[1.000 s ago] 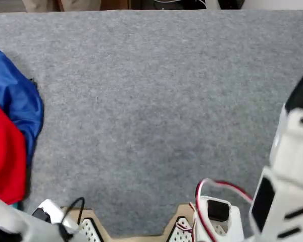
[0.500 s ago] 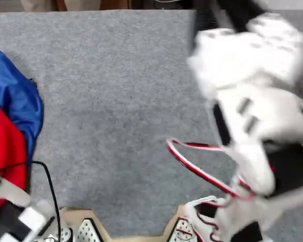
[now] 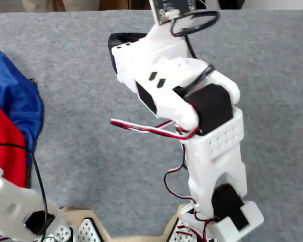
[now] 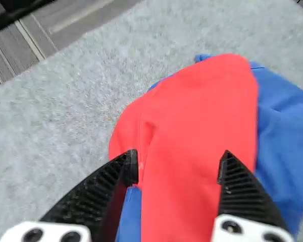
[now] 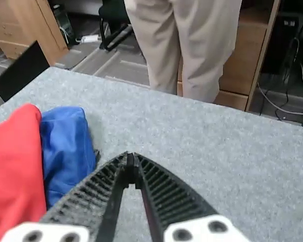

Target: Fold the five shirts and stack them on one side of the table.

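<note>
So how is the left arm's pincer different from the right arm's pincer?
The left arm's black ribbed pincer is open, with its jaws wide apart. The right arm's black ribbed pincer is shut, with its tips touching. The left one hangs over the red cloth shirt, which lies on the blue cloth shirt. The right one points at bare grey felt table cover. Both have black, ribbed fingers.

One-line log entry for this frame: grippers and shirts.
left gripper: open, above red shirt | right gripper: shut, empty, over grey mat | red shirt: on blue shirt
</note>
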